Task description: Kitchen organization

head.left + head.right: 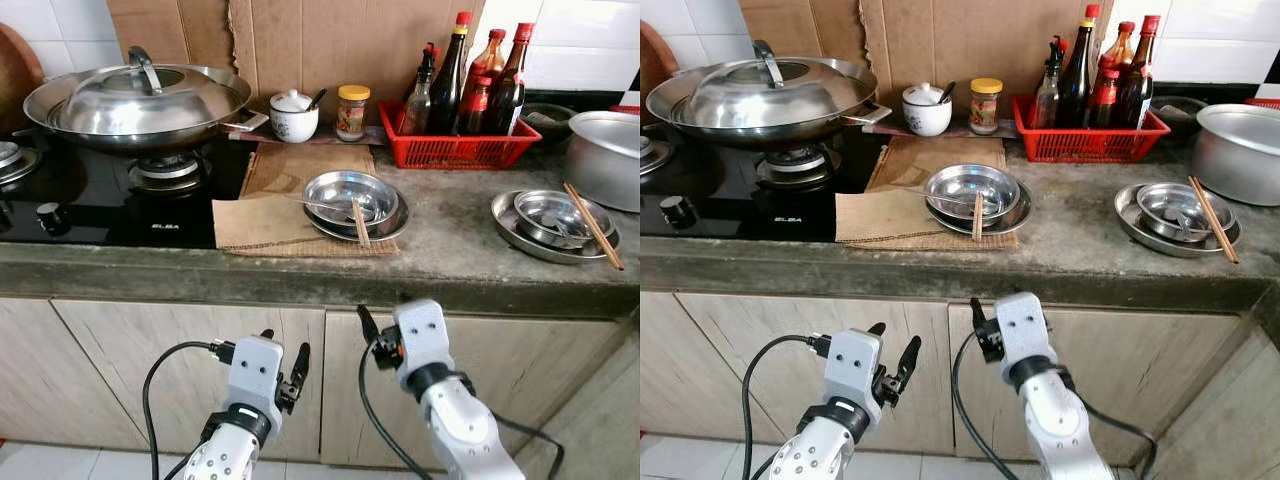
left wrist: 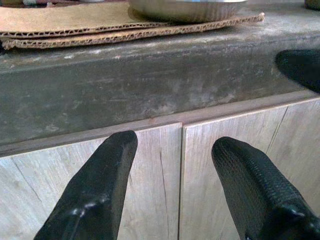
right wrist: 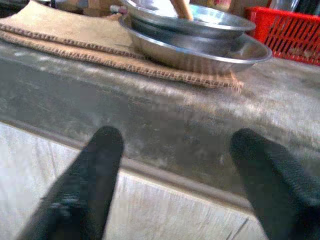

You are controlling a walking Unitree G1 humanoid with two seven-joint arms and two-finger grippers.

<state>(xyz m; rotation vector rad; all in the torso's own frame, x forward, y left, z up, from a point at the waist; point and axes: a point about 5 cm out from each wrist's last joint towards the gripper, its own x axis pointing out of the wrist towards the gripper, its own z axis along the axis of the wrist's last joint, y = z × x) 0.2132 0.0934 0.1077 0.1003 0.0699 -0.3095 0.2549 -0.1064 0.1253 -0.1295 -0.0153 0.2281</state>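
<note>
Two stacked steel dishes [image 1: 355,200] sit on a cardboard mat [image 1: 270,215] mid-counter, with a pair of wooden chopsticks [image 1: 360,222] lying across them. A second stack of steel dishes [image 1: 555,222] with chopsticks [image 1: 593,225] lies at the right. Both grippers are held below the counter's front edge, facing the cabinet doors. My left gripper [image 1: 285,350] [image 2: 175,144] is open and holds nothing. My right gripper [image 1: 383,315] [image 3: 176,136] is open too, just under the edge in front of the middle dishes [image 3: 200,40].
A lidded wok [image 1: 140,100] rests on the black gas hob [image 1: 100,195] at the left. At the back stand a white pot [image 1: 293,115], a jar [image 1: 351,110] and a red basket [image 1: 455,148] of bottles. A large metal pot [image 1: 610,155] is far right.
</note>
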